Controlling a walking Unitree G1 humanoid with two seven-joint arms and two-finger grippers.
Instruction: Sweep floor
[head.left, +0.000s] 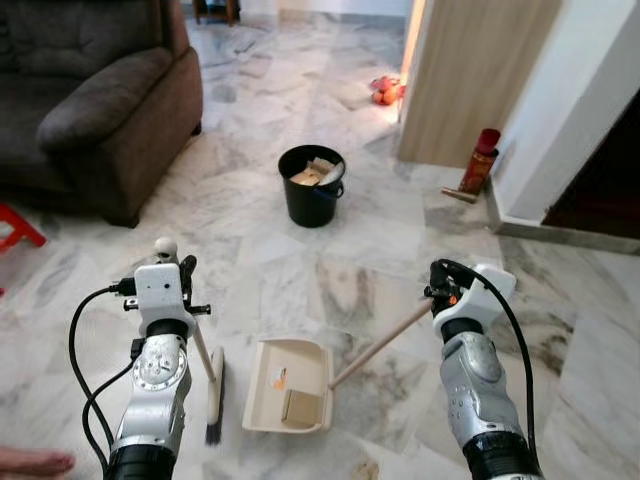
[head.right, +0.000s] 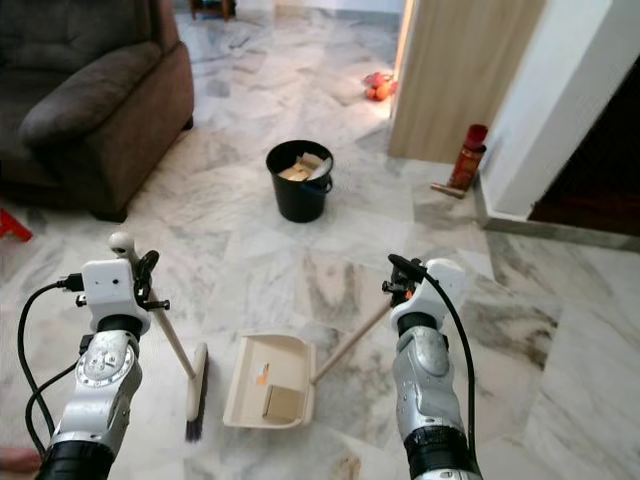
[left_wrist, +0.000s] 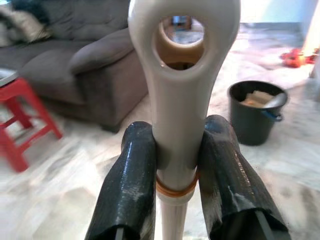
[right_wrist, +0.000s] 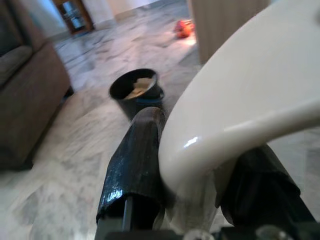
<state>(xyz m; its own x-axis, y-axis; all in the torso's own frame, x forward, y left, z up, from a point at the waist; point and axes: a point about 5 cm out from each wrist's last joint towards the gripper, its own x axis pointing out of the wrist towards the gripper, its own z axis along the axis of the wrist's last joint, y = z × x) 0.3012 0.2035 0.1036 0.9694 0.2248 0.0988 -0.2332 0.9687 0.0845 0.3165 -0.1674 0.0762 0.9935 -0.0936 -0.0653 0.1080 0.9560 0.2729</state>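
1. While both arms are raised before the body, the left tool (left_wrist: 172, 165) is clamped on the top of the broom handle (left_wrist: 182, 95), its two fingers (left_wrist: 127, 190) pressed against either side just under the hanging loop.
2. The right tool (right_wrist: 195, 175) is closed around the cream grip of the dustpan handle (head.left: 385, 342), with a finger on each side of it.
3. The broom head (head.left: 215, 395) rests on the marble floor (head.left: 380, 250) just beside the left edge of the dustpan (head.left: 290, 385). Its bristle line runs away from the robot, roughly parallel to the pan's side wall.
4. The dustpan lies flat on the floor between the two arms. It already holds a tan piece of debris (head.left: 298, 408) and a small orange scrap (head.left: 279, 378).
5. The pan's handle slopes up and to the right into the right tool, so the right arm controls the pan and the left arm controls the broom.
6. The black bucket (head.left: 312, 186), already holding scraps, stands well ahead of the pan, roughly in line with it.
7. Judgement: collection looks largely done. The next move probably turns on lifting the pan level and carrying it forward to the bucket. If the pan tips, it could spill its load.
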